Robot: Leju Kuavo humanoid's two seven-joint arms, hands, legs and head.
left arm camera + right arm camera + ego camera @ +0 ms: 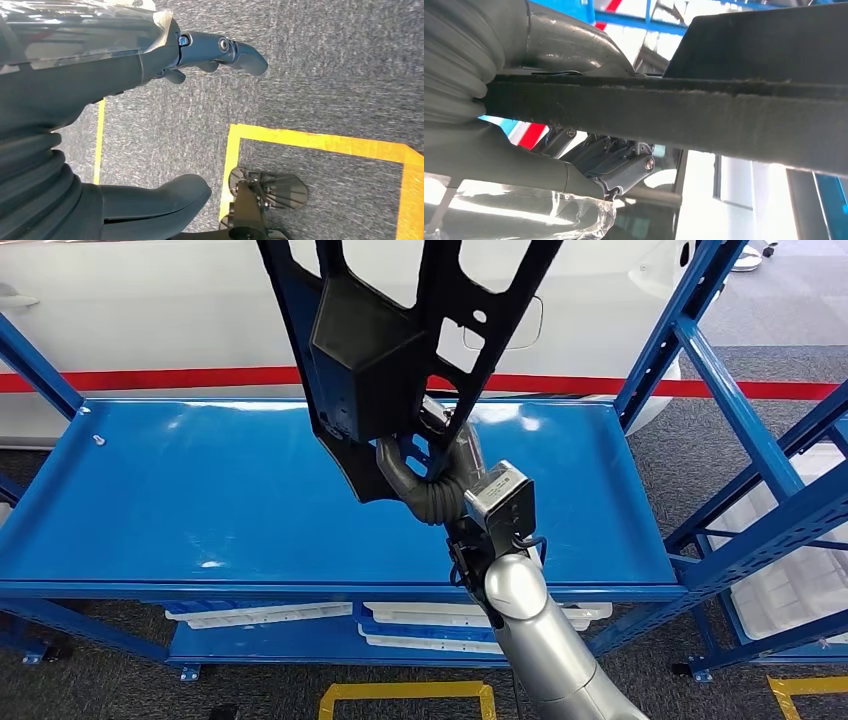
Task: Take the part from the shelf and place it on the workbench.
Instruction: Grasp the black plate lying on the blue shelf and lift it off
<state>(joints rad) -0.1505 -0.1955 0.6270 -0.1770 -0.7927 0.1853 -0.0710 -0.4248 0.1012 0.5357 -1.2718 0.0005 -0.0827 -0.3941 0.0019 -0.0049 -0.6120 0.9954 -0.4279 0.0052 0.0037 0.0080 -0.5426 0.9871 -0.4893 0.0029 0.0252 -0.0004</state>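
Blue shelf [200, 500] deck bare below; black part [380, 350] held upright, lifted off it w/ lower edge clamped in right robot hand [425, 475], prob. so frame clears rails for carry to bench; left robot hand [150, 125] hangs over floor, fingers spread, holding nothing.

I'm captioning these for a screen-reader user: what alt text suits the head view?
The robot's right hand grips a large black plastic frame part, lifted above a bare blue metal shelf. White trays sit on the lower shelf; a white car body stands behind a red barrier band.
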